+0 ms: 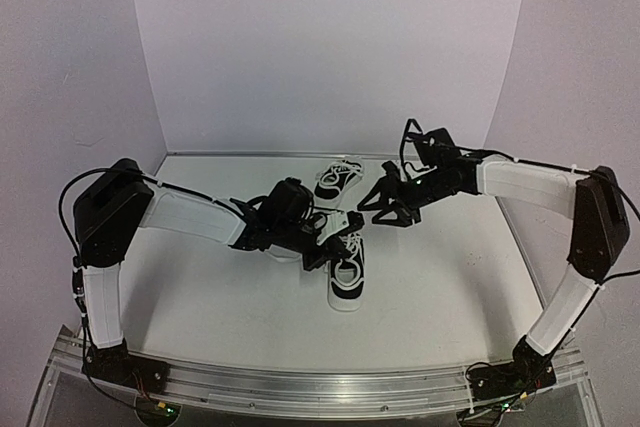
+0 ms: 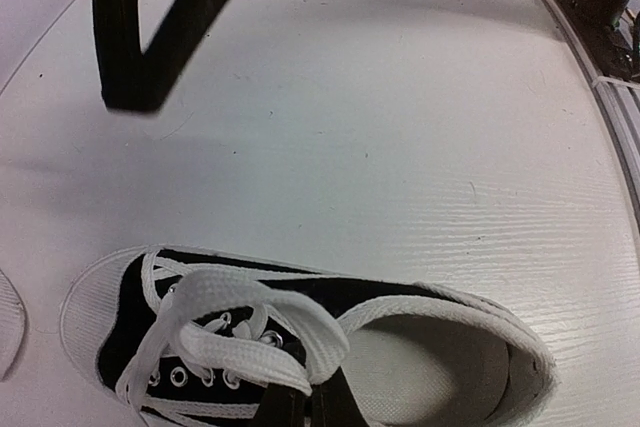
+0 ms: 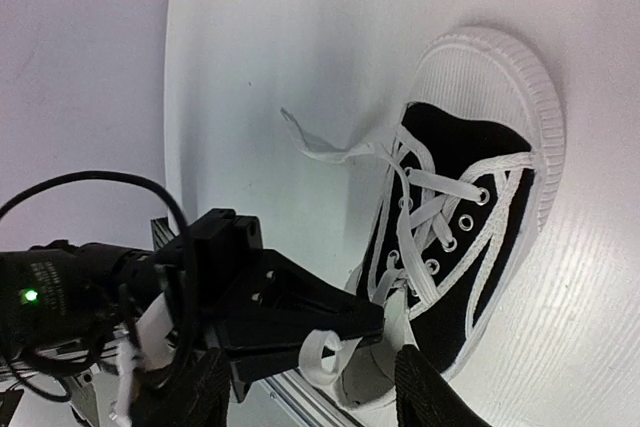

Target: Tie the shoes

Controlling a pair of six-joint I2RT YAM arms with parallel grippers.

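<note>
Two small black sneakers with white laces lie on the white table. The near shoe [image 1: 349,272] is under my left gripper [image 1: 337,237], which is shut on a loop of its white lace [image 2: 250,322] just above the tongue. The left wrist view shows the shoe [image 2: 130,332] from close up, with my left gripper [image 2: 305,402] at the bottom edge. In the right wrist view the left gripper [image 3: 340,317] pinches the lace loop [image 3: 322,355] beside the shoe [image 3: 470,237]. My right gripper [image 1: 385,204] hovers open and empty just to the right of the near shoe's far end. The far shoe [image 1: 338,179] lies untouched.
A loose lace end [image 3: 310,147] trails on the table beside the near shoe. One finger of the right gripper [image 2: 130,27] hangs above the table in the left wrist view. A metal rail [image 1: 320,385] runs along the near edge. White walls enclose the back and sides.
</note>
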